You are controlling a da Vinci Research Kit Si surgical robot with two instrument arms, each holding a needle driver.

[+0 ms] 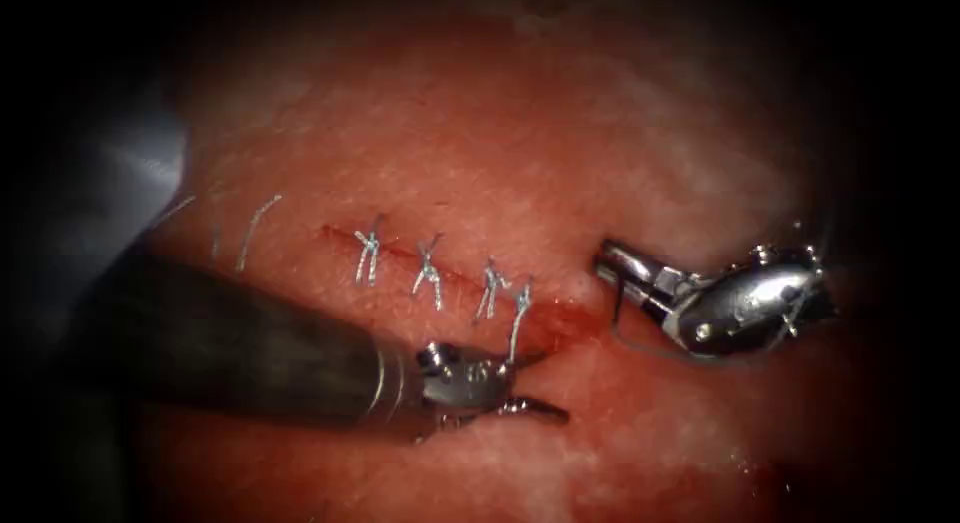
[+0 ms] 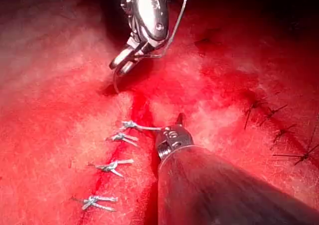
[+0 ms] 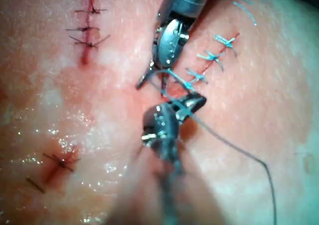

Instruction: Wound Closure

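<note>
The tissue (image 1: pixel 560 113) carries a slanting cut (image 1: pixel 562 315) closed along its left part by several knotted stitches (image 1: pixel 430 273). The right end of the cut lies unstitched and wet with red fluid. My left tool (image 1: pixel 545 388) comes in from the lower left, just below the last stitch, with its jaws apart. That stitch's thread tail (image 1: pixel 517 328) runs down to the upper jaw. My right tool (image 1: pixel 608 261) sits right of the cut, shut on the curved needle (image 2: pixel 115 80) near one end. The needle hangs down to the tissue; I cannot tell whether its tip is in. Thread (image 3: pixel 234 145) trails from the right tool.
Loose cut ends of thread (image 1: pixel 250 233) lie on the tissue left of the cut. Older cuts closed with dark stitches (image 2: pixel 264 113) (image 3: pixel 88 26) lie off to the side. A grey drape (image 1: pixel 110 173) borders the tissue at the left.
</note>
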